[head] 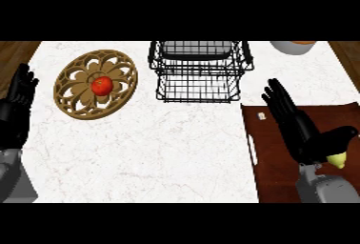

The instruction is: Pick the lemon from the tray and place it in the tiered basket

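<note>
We see the right hand (306, 136) over the dark brown tray (277, 162), fingers straight and stretched forward and to the left, thumb arched out to the right. The lemon (339, 160) is on the tray just under that thumb, at the wrist side of the palm and partly hidden by it. The fingers are not wrapped round it, and we cannot tell if the thumb touches it. The black wire tiered basket (200, 70) stands ahead and to the left of the right hand's fingertips, apart from them, off the tray on the white marble counter (155, 152). A pale bowl (290, 46) is cut by the far edge, straight ahead of the right hand. The left hand (17, 102) rests open at the left edge, fingers up, holding nothing. Just to its right lies a carved wooden plate (77, 95) with a red tomato (103, 86) at its centre.
</note>
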`<action>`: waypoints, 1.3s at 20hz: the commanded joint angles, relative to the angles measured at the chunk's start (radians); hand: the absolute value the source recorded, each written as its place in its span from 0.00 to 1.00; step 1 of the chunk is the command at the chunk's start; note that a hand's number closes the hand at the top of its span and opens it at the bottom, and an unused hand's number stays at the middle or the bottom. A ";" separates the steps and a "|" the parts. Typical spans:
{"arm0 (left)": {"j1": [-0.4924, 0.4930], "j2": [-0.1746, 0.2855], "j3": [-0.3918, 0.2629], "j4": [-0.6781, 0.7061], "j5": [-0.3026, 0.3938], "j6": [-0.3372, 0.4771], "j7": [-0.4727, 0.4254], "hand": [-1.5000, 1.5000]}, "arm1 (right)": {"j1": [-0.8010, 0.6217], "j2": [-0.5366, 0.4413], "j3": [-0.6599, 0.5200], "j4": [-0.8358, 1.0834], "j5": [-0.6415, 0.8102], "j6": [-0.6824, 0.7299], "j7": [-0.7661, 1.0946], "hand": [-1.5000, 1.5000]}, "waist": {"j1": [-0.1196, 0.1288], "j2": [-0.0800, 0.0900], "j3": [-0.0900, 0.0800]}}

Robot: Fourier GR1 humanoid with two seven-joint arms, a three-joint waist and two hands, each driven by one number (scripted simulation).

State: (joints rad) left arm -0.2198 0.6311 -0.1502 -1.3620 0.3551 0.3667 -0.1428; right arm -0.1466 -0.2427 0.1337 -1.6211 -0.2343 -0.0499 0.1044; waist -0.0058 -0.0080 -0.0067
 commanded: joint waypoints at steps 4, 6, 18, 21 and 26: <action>0.056 -0.123 -0.127 -0.019 -0.002 -0.093 -0.025 0.50 | 0.001 -0.020 -0.171 -0.060 -0.049 0.050 -0.341 0.00 | -0.019 0.006 0.010; 0.058 -0.166 -0.170 -0.005 0.026 -0.153 -0.028 0.50 | -0.002 -0.018 -0.233 -0.082 -0.085 0.084 -0.485 0.00 | -0.048 0.010 0.012; 0.098 -0.254 -0.247 -0.015 -0.003 -0.185 -0.029 0.50 | 0.311 -0.094 -0.464 0.091 0.009 0.207 -1.096 0.00 | -0.015 0.006 0.007; 0.121 -0.228 -0.223 0.029 0.009 -0.216 -0.060 0.50 | 0.402 -0.179 -0.541 0.045 0.115 0.094 -1.035 0.00 | -0.039 0.007 0.004; 0.102 -0.236 -0.217 0.016 0.008 -0.198 -0.036 0.50 | 0.589 -0.307 -0.587 -0.008 0.369 -0.027 -0.926 0.00 | -0.045 0.008 0.001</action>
State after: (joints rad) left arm -0.1178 0.4027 -0.3671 -1.3521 0.3677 0.1639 -0.1781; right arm 0.3218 -0.4624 -0.4047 -1.5893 -0.0111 0.0001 -0.8726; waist -0.0440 -0.0008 -0.0036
